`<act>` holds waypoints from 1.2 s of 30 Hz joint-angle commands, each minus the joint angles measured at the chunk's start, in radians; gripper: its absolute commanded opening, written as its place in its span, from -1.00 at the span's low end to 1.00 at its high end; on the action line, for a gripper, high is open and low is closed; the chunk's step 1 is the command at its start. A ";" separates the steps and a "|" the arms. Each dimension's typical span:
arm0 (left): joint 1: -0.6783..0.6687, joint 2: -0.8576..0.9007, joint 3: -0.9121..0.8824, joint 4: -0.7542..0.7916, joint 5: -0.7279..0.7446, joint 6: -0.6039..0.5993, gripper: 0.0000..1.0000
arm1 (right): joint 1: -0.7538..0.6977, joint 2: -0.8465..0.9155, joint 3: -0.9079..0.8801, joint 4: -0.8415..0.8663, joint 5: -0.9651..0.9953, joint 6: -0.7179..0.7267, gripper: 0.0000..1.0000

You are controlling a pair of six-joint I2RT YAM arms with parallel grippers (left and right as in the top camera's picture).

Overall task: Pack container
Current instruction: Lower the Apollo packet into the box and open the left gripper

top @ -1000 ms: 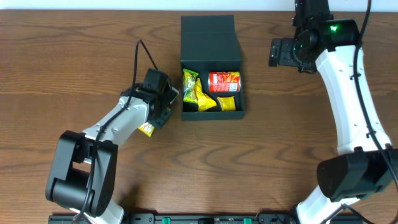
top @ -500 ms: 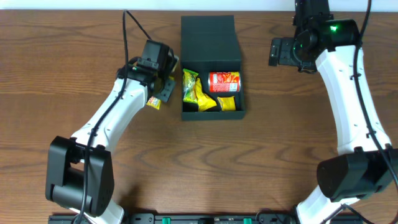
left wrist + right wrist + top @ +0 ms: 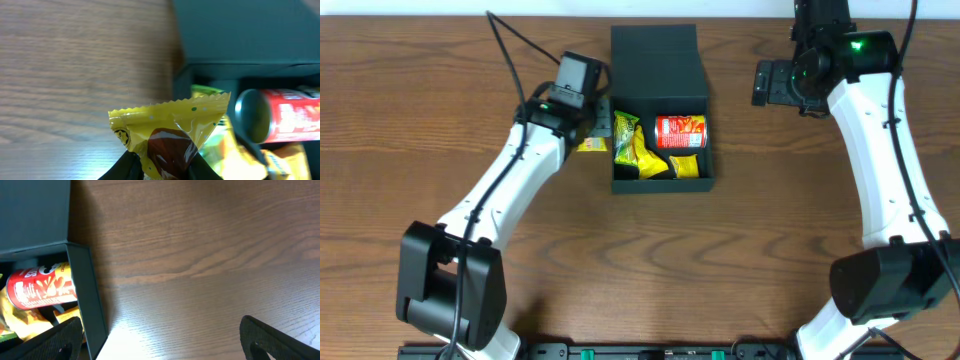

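A: One yellow packet [image 3: 170, 135] pinched in the left gripper [image 3: 162, 169] — held just beside the container [image 3: 660, 185], at its left wall, likely for dropping in.
B: And the right gripper [image 3: 165, 345]?
A: Fingers spread wide, empty, parked over bare desk [image 3: 200, 255] right of the container — out of the way.
B: Hidden?
A: Packet's lower half is cut off; items under the red can [image 3: 680, 131] unclear.
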 commanded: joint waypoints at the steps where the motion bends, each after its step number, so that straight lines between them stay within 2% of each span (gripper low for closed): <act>1: -0.043 0.009 0.021 0.025 -0.051 -0.037 -0.53 | -0.008 0.009 0.012 -0.001 0.005 0.016 0.99; 12: -0.175 0.017 0.021 0.087 -0.211 -0.105 -0.51 | -0.008 0.009 0.012 -0.005 0.012 0.004 0.99; 17: -0.197 0.058 0.021 0.093 -0.193 -0.184 -0.51 | -0.008 0.009 0.012 -0.005 0.013 -0.015 0.98; 24: -0.225 0.110 0.021 0.180 -0.174 -0.194 -0.51 | -0.009 0.009 0.012 -0.013 0.046 -0.031 0.99; 31: -0.238 0.133 0.021 0.195 -0.174 -0.180 -0.51 | -0.009 0.009 0.012 -0.008 0.057 -0.034 0.98; 35: -0.238 0.138 0.021 0.195 -0.174 -0.147 -0.40 | -0.009 0.009 0.012 0.001 0.065 -0.035 0.98; 36: -0.238 0.141 0.021 0.195 -0.167 -0.147 -0.31 | -0.009 0.009 0.012 0.004 0.065 -0.044 0.99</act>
